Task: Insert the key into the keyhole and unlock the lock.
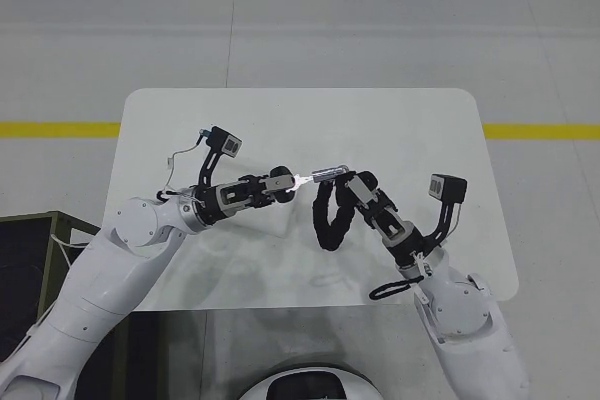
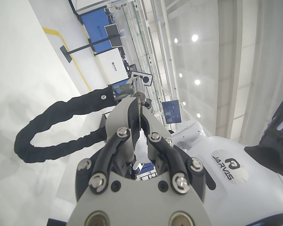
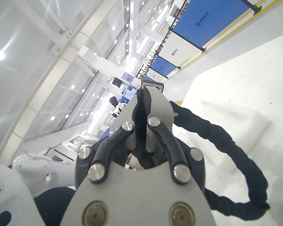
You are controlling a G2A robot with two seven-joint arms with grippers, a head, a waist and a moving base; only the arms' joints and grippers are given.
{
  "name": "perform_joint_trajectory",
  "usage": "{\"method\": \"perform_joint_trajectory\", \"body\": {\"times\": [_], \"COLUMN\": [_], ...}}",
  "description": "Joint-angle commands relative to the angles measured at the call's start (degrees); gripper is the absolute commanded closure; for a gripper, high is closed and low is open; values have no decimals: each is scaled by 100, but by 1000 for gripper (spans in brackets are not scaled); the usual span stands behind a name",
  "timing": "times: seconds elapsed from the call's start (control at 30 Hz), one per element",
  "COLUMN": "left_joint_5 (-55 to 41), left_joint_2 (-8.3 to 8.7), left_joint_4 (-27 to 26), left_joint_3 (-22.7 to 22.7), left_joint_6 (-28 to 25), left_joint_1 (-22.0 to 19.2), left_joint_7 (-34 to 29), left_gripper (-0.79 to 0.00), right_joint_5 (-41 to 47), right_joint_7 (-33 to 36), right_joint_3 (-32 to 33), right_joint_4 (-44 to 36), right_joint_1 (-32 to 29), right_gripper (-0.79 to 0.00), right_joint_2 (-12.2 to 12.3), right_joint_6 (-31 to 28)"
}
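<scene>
Left jaws shut on key (image 2: pixel 139 110), blade tip at keyhole (image 2: pixel 139 94) of cable lock (image 1: pixel 330 172), 3 o'clock from them in top view; key axis 9–3. Right jaws clamp lock above tabletop (image 1: pixel 430 130). You likely twist next with left jaws.

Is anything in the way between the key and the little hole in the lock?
No, nothing visible is. The left gripper pinches the key, and its blade reaches straight to the keyhole in the silver end of the lock. The right gripper holds the lock by its black sleeve.

Overhead, two wrist close-ups, shared lock (image 1: pixel 329 171)
</scene>
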Motion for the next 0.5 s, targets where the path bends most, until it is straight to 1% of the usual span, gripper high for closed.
{"method": "perform_joint_trajectory", "body": {"times": [0.0,0.27,0.47], "left_joint_5": [42,10,-22], "left_joint_2": [-19,-103,-107], "left_joint_4": [-15,-1,0], "left_joint_3": [-9,-27,-26], "left_joint_6": [1,101,131], "left_joint_1": [0,-16,-15], "left_joint_7": [3,40,37], "left_gripper": [0,0,0], "right_joint_5": [-5,79,131], "right_joint_7": [2,56,68], "right_joint_3": [-6,-28,-15], "right_joint_4": [-9,-25,-27], "right_joint_1": [-6,-18,-20], "right_gripper": [0,0,0], "right_joint_2": [5,25,28], "right_joint_6": [0,36,72]}}
